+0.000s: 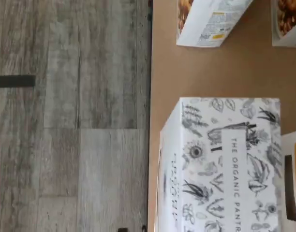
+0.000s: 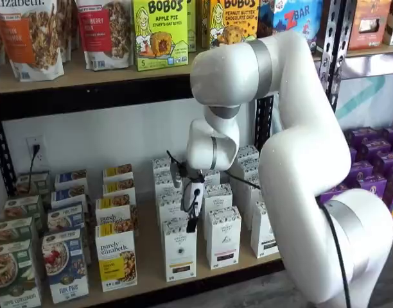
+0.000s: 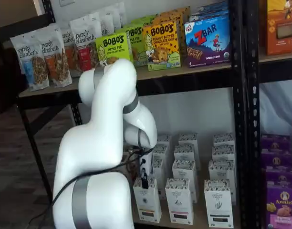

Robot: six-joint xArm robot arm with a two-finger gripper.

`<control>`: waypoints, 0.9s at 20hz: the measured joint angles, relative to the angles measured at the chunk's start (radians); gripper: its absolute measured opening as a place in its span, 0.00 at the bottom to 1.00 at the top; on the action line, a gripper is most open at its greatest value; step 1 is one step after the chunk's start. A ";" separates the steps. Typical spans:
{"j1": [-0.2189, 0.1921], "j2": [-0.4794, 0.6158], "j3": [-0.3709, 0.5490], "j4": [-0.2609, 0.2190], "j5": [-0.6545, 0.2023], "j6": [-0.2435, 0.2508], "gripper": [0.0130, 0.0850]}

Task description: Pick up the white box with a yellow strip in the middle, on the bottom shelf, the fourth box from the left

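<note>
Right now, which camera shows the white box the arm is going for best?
A shelf view shows the white box best: its whole front face stands clear at the front of the bottom shelf, just under the gripper. In the other shelf view it is angled but visible. The wrist view shows only its patterned top and a slanted strip of its front, cropped.

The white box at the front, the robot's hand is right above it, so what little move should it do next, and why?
Probably a short move straight down. In a shelf view the gripper hangs just above the white box at the front of the bottom shelf, not touching it. The wrist view looks onto the box's patterned top. Whether its fingers are spread cannot be made out, but lowering around the box comes before closing.
</note>
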 joint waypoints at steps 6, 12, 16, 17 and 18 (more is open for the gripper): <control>0.003 0.050 -0.064 -0.051 0.023 0.050 1.00; 0.013 0.099 -0.112 -0.084 0.014 0.089 1.00; 0.014 0.123 -0.141 -0.102 0.019 0.107 1.00; 0.015 0.129 -0.148 -0.111 0.022 0.115 1.00; 0.015 0.136 -0.156 -0.123 0.026 0.127 1.00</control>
